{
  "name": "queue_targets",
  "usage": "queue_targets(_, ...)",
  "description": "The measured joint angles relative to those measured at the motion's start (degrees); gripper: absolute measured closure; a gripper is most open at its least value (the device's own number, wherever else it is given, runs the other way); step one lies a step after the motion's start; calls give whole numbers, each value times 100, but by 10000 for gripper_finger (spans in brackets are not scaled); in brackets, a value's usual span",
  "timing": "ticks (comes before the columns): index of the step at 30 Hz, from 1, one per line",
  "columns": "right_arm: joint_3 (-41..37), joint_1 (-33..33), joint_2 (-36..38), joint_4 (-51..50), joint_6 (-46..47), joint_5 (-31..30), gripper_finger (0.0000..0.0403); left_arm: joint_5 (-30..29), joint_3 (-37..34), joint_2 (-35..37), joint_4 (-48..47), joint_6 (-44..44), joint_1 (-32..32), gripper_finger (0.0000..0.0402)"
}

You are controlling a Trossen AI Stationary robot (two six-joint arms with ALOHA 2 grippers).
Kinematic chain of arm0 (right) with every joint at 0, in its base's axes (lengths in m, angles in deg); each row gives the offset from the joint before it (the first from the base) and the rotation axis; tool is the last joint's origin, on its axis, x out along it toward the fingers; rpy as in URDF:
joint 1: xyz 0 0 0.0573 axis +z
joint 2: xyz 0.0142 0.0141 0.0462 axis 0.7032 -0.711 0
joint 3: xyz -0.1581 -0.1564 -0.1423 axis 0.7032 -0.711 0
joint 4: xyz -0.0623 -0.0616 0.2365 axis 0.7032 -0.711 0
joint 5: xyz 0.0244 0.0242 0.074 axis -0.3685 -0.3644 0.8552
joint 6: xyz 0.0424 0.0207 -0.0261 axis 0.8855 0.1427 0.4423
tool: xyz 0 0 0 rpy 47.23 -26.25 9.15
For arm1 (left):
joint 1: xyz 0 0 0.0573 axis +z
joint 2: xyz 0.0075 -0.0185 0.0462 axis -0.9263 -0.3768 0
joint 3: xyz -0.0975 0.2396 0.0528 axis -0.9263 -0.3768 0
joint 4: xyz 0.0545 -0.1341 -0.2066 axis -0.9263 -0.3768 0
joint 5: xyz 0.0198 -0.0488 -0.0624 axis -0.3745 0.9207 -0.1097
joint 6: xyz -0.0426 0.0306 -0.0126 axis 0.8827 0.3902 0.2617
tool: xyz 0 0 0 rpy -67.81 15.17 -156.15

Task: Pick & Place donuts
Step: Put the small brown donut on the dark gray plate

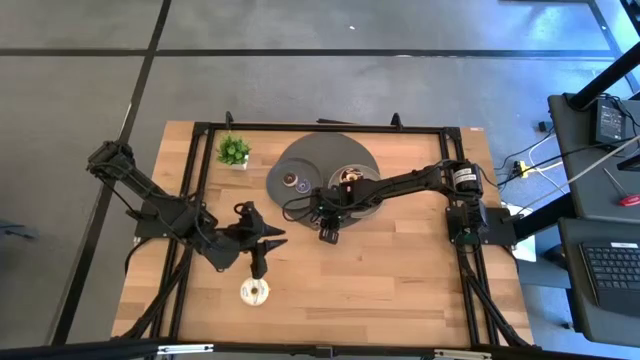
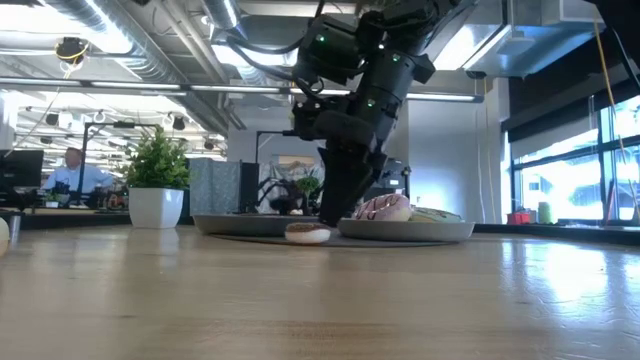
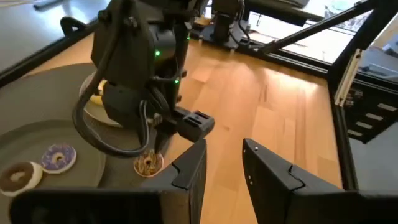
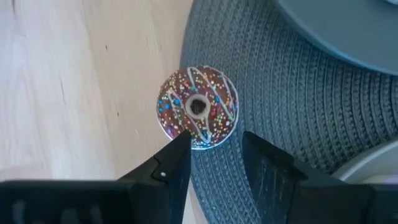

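Note:
A chocolate donut with coloured sprinkles (image 4: 198,107) lies flat on the edge of the grey woven mat (image 4: 292,93), partly over the wood. My right gripper (image 4: 214,152) is open and points down right beside it (image 2: 308,233), with its fingertips at the donut's rim. My left gripper (image 1: 268,250) is open and hovers over the table's left half, facing the right arm. A cream-white donut (image 1: 254,291) lies on the wood near the near edge. The purple (image 3: 59,157) and dark-brown mini donuts sit on a grey plate (image 1: 297,180). A pink donut (image 2: 385,208) rests on a second plate (image 2: 405,230).
A small potted plant (image 1: 234,152) stands at the table's far left. The two grey plates sit on the round mat at the far middle. Bare wood (image 1: 400,270) lies toward the near and right sides. A black frame (image 1: 320,127) runs around the tabletop.

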Motion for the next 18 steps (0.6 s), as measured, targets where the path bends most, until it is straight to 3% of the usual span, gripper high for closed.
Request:
queue_targets(9, 297, 4, 497, -986, -5, -7, 257, -270, -211, -471, -123, 444, 154, 297)
queue_targets(14, -198, 112, 1566, -1047, 10, -28, 257, -313, -225, -870, -35, 624, 409, 301)
queue_targets(18, -866, 331, 2630, -956, 291, -298, 257, -311, -225, -1187, 342, 100, 678, 301)
